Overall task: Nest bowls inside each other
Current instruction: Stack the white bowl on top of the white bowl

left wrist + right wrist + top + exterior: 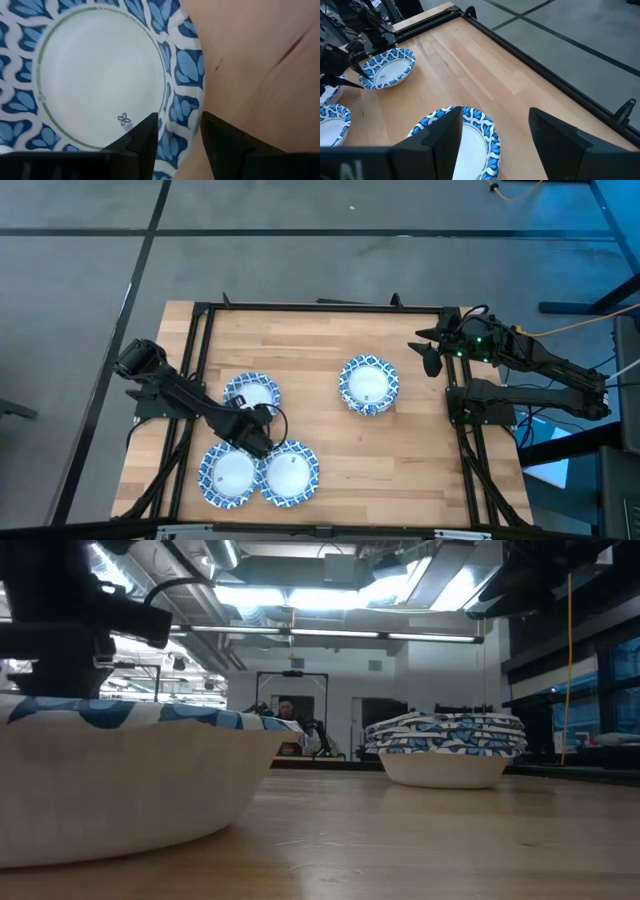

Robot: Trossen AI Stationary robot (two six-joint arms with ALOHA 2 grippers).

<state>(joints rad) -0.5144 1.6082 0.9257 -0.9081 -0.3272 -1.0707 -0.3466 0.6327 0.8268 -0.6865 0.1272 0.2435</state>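
Note:
Three single bowls lie near the table's left side: a far one and two side by side near the front edge. A stack of nested bowls rests further right. My left gripper is low among the three bowls, open, its fingers standing astride one bowl's patterned rim. In the right wrist view that looks like the far bowl. My right gripper is open, raised, just right of the stack. My left gripper comes at the bowl from above, slanting. One finger is over the white inside and the other is outside, with the blue rim between them. I cannot tell whether the fingers touch the rim. The bowl sits flat on the table.
A black frame runs round the wooden table top. Bare wood lies between the left bowls and the stack, and along the far edge. In the low view a near bowl fills the foreground. A person shows far off in the room.

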